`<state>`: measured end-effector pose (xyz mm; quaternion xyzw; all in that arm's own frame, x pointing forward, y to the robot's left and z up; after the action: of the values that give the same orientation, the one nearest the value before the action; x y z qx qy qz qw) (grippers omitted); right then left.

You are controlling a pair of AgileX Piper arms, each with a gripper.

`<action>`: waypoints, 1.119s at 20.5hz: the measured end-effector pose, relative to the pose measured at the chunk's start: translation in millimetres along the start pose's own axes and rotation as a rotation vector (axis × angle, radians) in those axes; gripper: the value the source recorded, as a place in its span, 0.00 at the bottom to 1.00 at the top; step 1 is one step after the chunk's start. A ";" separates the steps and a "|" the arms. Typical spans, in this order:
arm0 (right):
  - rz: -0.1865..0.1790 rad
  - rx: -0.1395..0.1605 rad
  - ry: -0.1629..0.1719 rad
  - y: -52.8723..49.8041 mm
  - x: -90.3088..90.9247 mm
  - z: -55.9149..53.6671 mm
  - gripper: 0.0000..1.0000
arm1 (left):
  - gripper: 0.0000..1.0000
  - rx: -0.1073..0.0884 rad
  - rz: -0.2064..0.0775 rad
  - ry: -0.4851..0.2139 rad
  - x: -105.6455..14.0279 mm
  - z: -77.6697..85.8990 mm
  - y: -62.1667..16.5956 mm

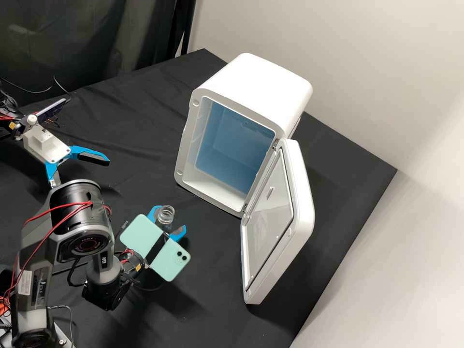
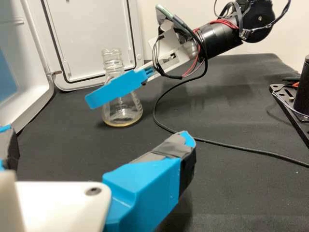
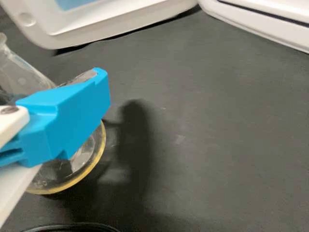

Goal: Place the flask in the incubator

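Observation:
A clear glass flask (image 1: 166,214) with an open neck stands upright on the black bench, in front of the white incubator (image 1: 256,82). The incubator's door (image 1: 282,217) hangs wide open, showing a pale blue inside. My right gripper (image 1: 167,223) is closed on the flask, with one blue finger on each side of it. In the left wrist view one of these fingers (image 2: 120,89) crosses in front of the flask (image 2: 120,111). The right wrist view has its finger (image 3: 67,113) close against the flask (image 3: 72,164). My left gripper (image 1: 79,171) hovers open farther left, holding nothing.
A mint-green phone (image 1: 154,246) is mounted on the right arm's wrist. Cables (image 2: 227,145) trail over the bench behind it. The open door (image 2: 87,34) stands just right of the flask. Bare black bench lies between the flask and the incubator's opening.

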<state>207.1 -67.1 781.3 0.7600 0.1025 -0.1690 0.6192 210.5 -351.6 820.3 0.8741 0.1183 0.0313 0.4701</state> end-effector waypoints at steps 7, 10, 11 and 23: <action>0.104 0.002 -0.030 26.3 -2.7 9.8 0.00 | 1.00 0.000 0.000 0.000 0.0 0.0 0.0; 0.115 0.003 -0.034 30.7 -0.7 13.1 0.00 | 1.00 0.000 0.000 0.000 0.0 0.0 0.0; 0.115 0.003 -0.034 30.9 -0.5 13.0 0.00 | 1.00 -0.001 0.001 0.004 -0.2 -0.8 0.1; 0.113 0.004 -0.033 29.8 0.1 12.3 0.00 | 1.00 -0.027 0.088 0.214 2.8 -64.2 18.4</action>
<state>216.5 -85.4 806.0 0.7628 0.0490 -0.1467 0.6278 205.9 -308.4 871.1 0.8637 0.1289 0.1467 0.4646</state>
